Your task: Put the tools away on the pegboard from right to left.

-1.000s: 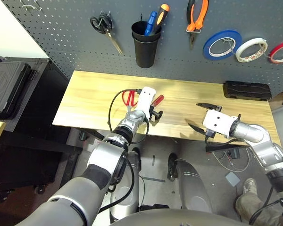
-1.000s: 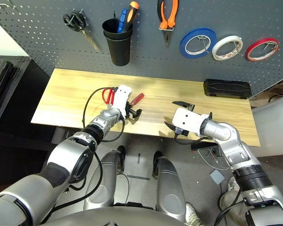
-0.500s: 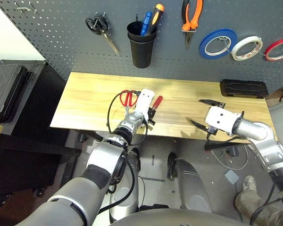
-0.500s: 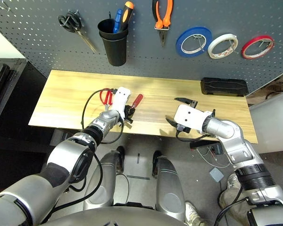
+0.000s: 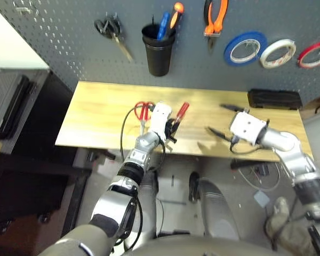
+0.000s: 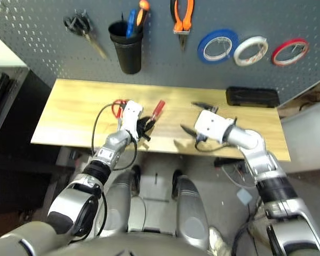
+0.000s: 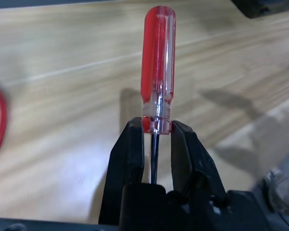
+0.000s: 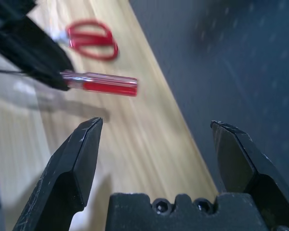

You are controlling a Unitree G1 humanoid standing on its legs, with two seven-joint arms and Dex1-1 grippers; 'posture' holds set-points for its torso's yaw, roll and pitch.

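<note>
My left gripper (image 5: pixel 171 126) is shut on the red-handled screwdriver (image 7: pixel 157 67), gripping the lower end of the handle, which points up and away over the table (image 5: pixel 96 114). The red-handled scissors (image 5: pixel 144 111) lie flat on the wood just left of that gripper. My right gripper (image 5: pixel 222 119) hovers open over the table's right half with nothing between its fingers (image 8: pixel 82 149). On the pegboard (image 5: pixel 69 32) hang the orange-and-black pliers (image 5: pixel 215 16) and the thin red tape ring (image 5: pixel 316 54).
A black cup (image 5: pixel 158 48) holding blue- and orange-handled tools hangs on the board, with black scissors (image 5: pixel 111 29) to its left. Blue tape (image 5: pixel 244 48) and white tape (image 5: pixel 277 53) hang between the pliers and the red ring. A black case (image 5: pixel 274 99) lies at the table's back right.
My left gripper closed on the screwdriver and raised it off the wood. My right gripper rose a little and stayed open. The camera view also shifted.
</note>
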